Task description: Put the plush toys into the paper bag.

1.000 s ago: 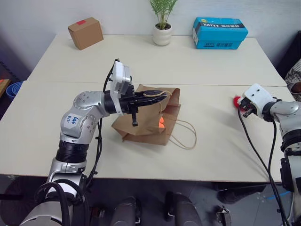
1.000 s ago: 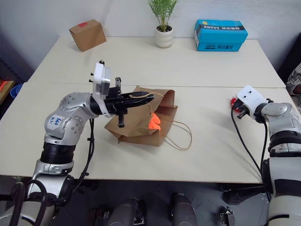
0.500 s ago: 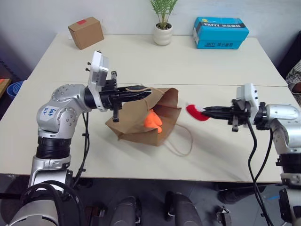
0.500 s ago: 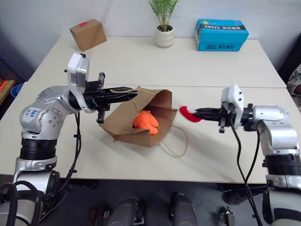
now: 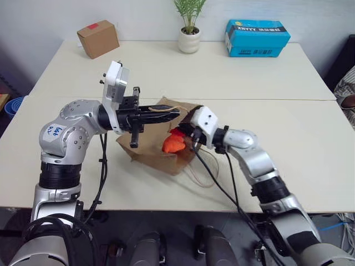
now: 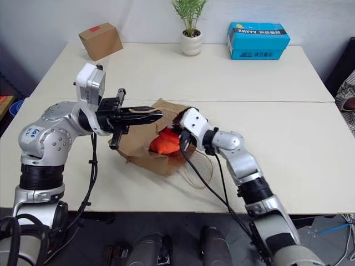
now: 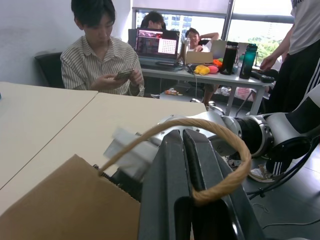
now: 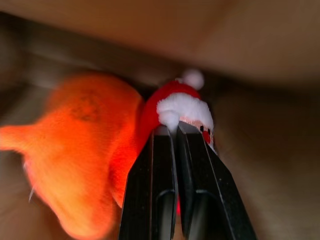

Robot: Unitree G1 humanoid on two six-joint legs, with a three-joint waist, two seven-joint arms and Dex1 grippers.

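Left gripper (image 7: 187, 165) jaws clamped on paper bag (image 5: 145, 152) cord handle (image 7: 220, 145), light, floppy. Right gripper (image 8: 175, 132) jaws pinching soft red-and-white toy (image 8: 182, 107), apparently inside bag, orange toy (image 8: 80, 150) at its 9 o'clock.

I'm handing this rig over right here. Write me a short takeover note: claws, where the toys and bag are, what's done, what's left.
Left claw: shut on the bag handle, holding the paper bag open on the table.
Right claw: shut on the red-and-white toy, reaching into the bag's mouth.
Orange toy: lying inside the bag, right beside the red-and-white one.
Done: orange toy is in; red-and-white toy is carried to the bag.
Left: release the red-and-white toy inside, pull the right arm out, then let go of the handle.
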